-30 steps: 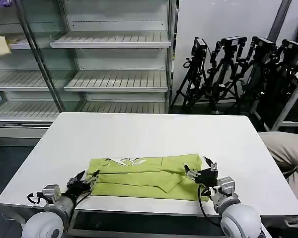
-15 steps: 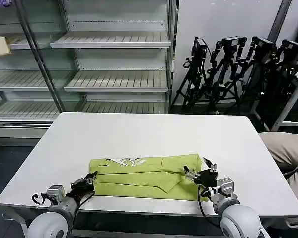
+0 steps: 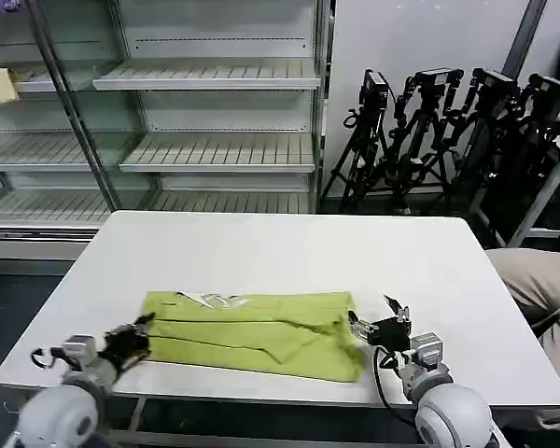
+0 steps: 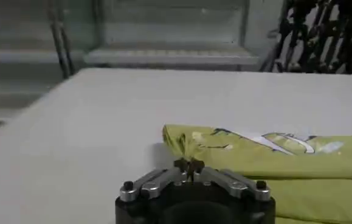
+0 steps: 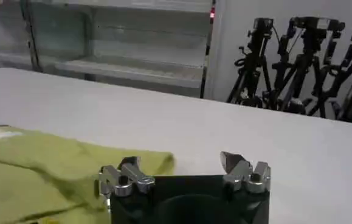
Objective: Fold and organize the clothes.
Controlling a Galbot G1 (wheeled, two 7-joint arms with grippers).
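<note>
Folded T-shirt held at one end by the left gripper, with the other end released.

The left gripper [image 3: 135,334] is found at 8 o'clock of the table [image 3: 289,252], its jaws pinched onto the corner of the lime T-shirt [image 3: 257,331], apparently so the cloth can be drawn sideways. The shirt lies as a long band near the front edge. At 4 o'clock, the right gripper [image 3: 378,322] is seen spread wide just beside the hem, holding nothing.
</note>
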